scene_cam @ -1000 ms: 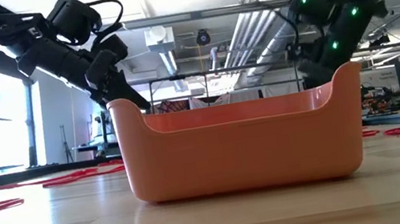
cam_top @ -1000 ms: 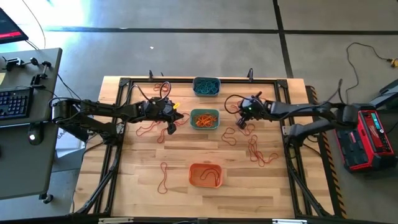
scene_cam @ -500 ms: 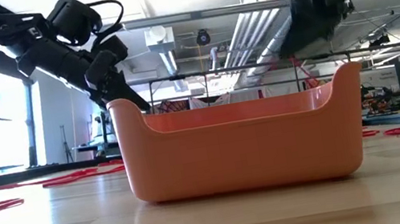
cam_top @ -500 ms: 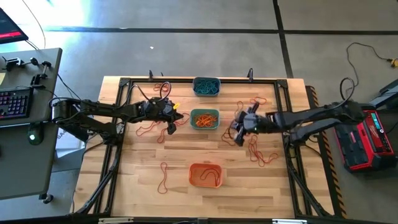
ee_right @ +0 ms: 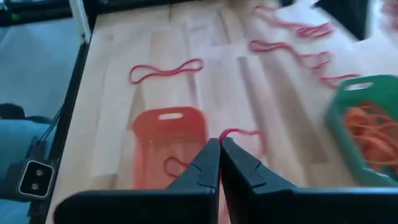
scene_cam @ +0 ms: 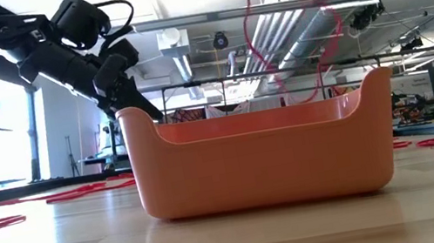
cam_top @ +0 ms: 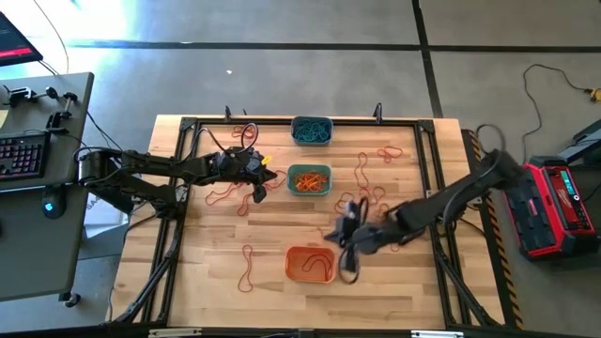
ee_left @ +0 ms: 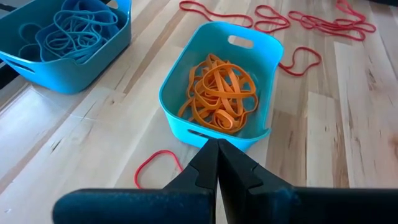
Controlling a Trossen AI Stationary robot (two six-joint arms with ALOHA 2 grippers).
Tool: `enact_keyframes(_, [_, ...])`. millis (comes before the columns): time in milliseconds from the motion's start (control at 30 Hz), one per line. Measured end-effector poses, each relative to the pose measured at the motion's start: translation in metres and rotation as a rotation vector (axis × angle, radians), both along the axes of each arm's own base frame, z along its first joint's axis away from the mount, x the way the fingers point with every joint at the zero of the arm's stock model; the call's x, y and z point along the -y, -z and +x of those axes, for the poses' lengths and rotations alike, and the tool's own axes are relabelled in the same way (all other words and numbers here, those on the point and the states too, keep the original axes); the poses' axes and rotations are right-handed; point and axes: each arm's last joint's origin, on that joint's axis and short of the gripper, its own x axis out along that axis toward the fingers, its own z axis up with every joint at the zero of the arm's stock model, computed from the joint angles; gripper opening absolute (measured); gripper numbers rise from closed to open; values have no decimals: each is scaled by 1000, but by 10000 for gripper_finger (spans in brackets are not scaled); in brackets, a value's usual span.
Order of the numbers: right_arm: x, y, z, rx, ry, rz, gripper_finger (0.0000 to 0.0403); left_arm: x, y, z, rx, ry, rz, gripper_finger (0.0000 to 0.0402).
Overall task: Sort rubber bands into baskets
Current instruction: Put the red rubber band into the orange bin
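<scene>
Red rubber band (scene_cam: 293, 47), thin and limp, dangles from my shut right end effector (cam_top: 349, 246) above the orange basket (cam_top: 309, 264). At nine o'clock of the teal basket (ee_left: 217, 93), my left end effector (ee_left: 217, 163) is pinched shut, empty.

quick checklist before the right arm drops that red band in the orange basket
1. Right gripper shut on red band: ok.
2. Band hangs over orange basket: ok in the low view; not clear from above.
3. Band's lower end inside the rim: cannot tell.
4. Orange basket upright, with a red band already inside: ok.
5. Left gripper shut, waiting beside the teal basket of orange bands, out of the way: ok.
</scene>
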Motion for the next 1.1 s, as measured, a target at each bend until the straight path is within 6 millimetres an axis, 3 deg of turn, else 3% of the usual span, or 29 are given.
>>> enact_keyframes(267, [-31,34,39,-99,-108,47,0,0,0,0,5,-14,-21,0])
enact_keyframes(467, [-38,28,51,-96,-164,100,0,0,1,-1,-6,-14,-24,0])
enact_keyframes(867, [-28,31,54,-161,-175,118,0,0,1,-1,-11,-14,-25,0])
enact_keyframes(1100, [-14,64,69,-288,-156,113,0,0,2,-1,-16,-28,-25,0])
